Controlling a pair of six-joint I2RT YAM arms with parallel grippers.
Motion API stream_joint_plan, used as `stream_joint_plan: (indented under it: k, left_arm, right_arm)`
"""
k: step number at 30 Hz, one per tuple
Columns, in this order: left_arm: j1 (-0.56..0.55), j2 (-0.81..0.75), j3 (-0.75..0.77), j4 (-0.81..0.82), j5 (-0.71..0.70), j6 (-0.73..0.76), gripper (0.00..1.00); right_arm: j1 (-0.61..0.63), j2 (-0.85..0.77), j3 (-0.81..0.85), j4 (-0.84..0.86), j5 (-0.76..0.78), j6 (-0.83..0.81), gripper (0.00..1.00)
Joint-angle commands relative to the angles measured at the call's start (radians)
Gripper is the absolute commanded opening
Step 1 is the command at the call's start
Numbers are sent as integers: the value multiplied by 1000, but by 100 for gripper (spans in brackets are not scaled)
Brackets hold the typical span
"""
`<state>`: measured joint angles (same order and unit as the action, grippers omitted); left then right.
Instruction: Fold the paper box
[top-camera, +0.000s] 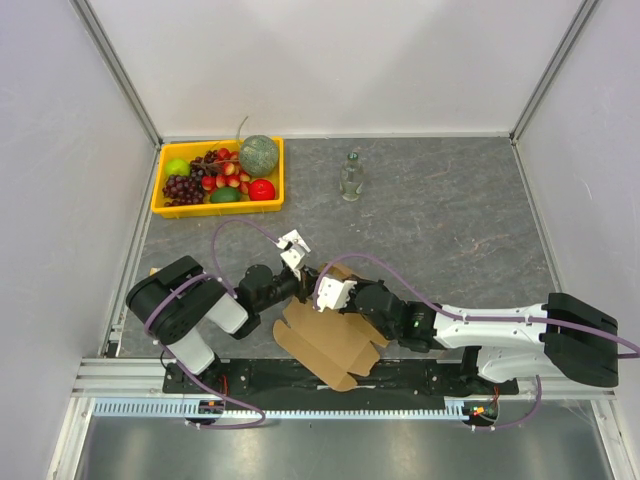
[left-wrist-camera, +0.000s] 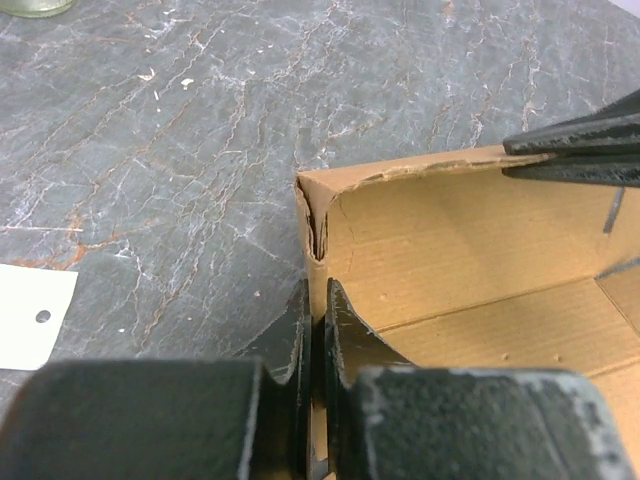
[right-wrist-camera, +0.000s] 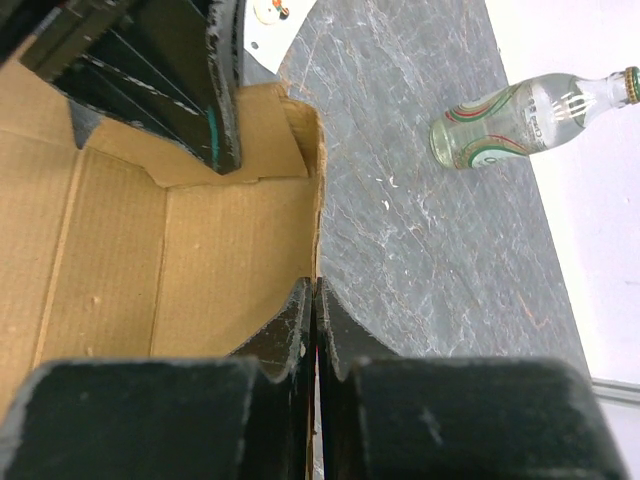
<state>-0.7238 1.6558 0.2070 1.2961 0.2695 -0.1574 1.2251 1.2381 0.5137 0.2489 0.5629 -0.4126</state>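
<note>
Pinching two neighbouring raised walls of the paper box (top-camera: 330, 350), the left gripper (left-wrist-camera: 315, 300) and the right gripper (right-wrist-camera: 315, 292) were both clamped on cardboard. The box lay at the middle of the table's (top-camera: 450, 220) near edge. Raising the walls seemed the step in hand; next, the corner flap would need careful tucking.

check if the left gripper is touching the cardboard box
Touching. The left wrist view shows the left gripper with its fingers closed on the upright wall of the cardboard box, the wall's edge pinched between them.
</note>
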Motion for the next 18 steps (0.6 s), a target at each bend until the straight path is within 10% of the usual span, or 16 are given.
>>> stream_joint_plan:
  k: [1, 8, 18]
  left_arm:
    - [-8, -8, 34, 141, 23, 36, 2]
    - [-20, -4, 38, 128, -6, 48, 24]
    - [-89, 7, 80, 39, -190, 124, 2]
  right_arm:
    - [10, -9, 42, 16, 3, 1, 7]
    - [24, -3, 55, 13, 5, 8, 7]
    - [79, 20, 94, 10, 15, 23, 7]
